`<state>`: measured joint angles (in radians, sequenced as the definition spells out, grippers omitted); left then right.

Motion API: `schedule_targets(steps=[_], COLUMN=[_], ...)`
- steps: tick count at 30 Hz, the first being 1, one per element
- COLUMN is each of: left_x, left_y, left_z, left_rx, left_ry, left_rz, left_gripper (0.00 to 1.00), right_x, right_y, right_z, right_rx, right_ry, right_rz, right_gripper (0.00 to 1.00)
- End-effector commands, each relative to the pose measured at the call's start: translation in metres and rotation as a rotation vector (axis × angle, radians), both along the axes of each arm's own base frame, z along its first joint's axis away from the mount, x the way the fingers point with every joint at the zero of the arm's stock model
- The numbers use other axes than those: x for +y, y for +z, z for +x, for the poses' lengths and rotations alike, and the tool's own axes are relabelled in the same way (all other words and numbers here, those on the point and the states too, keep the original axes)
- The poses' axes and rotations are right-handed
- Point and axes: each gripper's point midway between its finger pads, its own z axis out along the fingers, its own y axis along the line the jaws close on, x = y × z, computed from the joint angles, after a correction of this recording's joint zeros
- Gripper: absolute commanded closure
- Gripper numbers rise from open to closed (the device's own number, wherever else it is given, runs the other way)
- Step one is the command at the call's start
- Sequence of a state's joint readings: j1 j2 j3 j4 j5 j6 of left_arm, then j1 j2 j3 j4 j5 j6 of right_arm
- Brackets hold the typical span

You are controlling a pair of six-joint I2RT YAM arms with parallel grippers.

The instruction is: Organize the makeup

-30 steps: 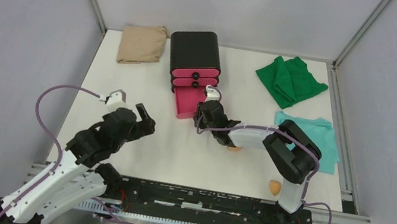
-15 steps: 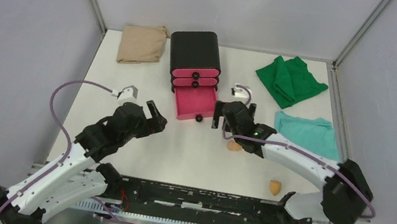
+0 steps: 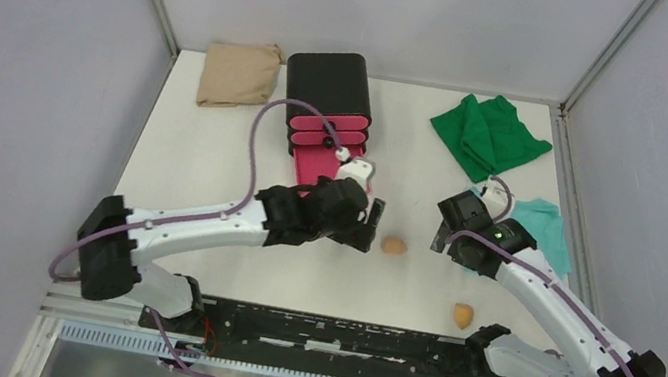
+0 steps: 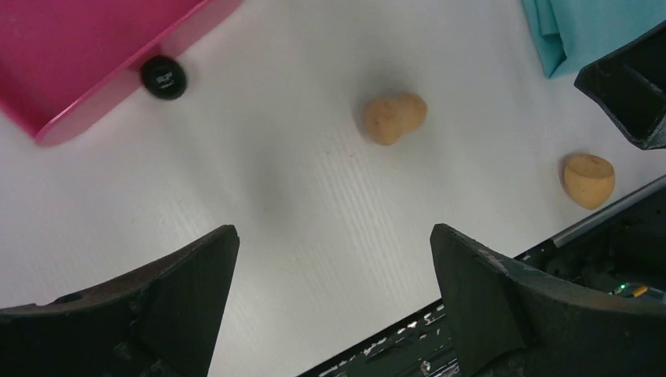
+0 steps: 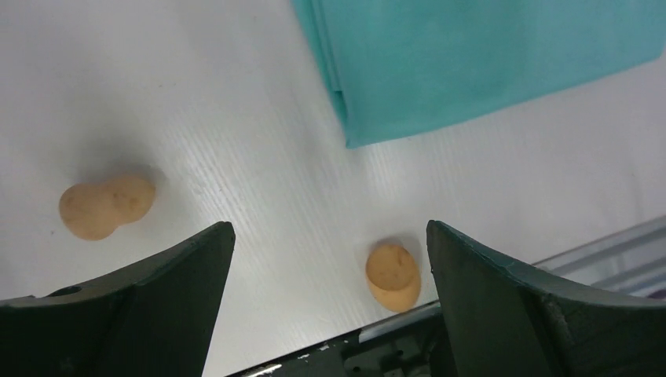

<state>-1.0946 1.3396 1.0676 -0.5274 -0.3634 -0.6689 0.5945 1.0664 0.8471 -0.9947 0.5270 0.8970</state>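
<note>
- Left claw (image 3: 371,225) is spread wide with nothing between its fingers. It hangs over the worktop (image 3: 202,168) just in front of the pulled-out pink drawer (image 4: 78,55).
- Right claw (image 3: 444,234) is also spread wide and empty. It is over the worktop, beside the near-left corner of the teal cloth (image 3: 546,227).
- One tan sponge (image 3: 393,244) lies on its side on bare worktop between the two claws, touching neither.
- In the left wrist view this sponge sits ahead of the open fingers, a little right of centre, with the drawer's black knob (image 4: 164,77) off to its left.
- A second tan sponge (image 3: 462,315) lies nearer the front rail (image 3: 337,336), well apart from the first.
- In the right wrist view the second sponge shows between the fingers, closer to the right one, and the first sponge lies off to the left.
- At the back stands the black box (image 3: 329,87); its lowest drawer is the open one, partly hidden by the left arm.
- A beige cloth (image 3: 240,74) lies left of the box, and a green cloth (image 3: 491,132) lies at the far right.
</note>
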Motion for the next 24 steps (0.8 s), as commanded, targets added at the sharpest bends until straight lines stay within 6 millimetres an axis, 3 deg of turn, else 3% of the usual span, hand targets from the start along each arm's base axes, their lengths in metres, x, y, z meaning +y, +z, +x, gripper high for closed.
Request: schedule_targets(steps=[1,6,13,17,20,24], left_x=[-0.065,-0.105,-0.139,-0.147,-0.139,-0.127], left_y=[-0.006,-0.037,-0.082,-0.099,-0.121,-0.130], left_z=[0.005,0.008,0.019,0.035,0.040,0.042], left_rx=[-0.064,-0.062,-0.012,-0.018,0.028,0.031], left_ry=[-0.335,-0.546,-0.716,-0.697,-0.662,-0.633], left_rz=[0.062,0.129,0.272,0.329,0.422,0.463], left_gripper=[0.01,0.01,0.01,0.07,0.19,0.35], right_x=[-0.029,-0.028,-0.046,-0.048,-0.047,-0.050], right_y=[0.025,0.033,0.039,0.033,0.030,0.031], right_z=[-0.017,-0.010,-0.005,-0.008,-0.007,-0.003], right_rx=[0.017,0.066,0.050,0.057,0.065,0.060], right_ry=[-0.131,-0.158,-0.215,-0.225,-0.225,-0.225], right_rz=[0.038,0.233,0.291,0.300,0.313,0.309], right_gripper=[0.01,0.01,0.01,0.01,0.01,0.01])
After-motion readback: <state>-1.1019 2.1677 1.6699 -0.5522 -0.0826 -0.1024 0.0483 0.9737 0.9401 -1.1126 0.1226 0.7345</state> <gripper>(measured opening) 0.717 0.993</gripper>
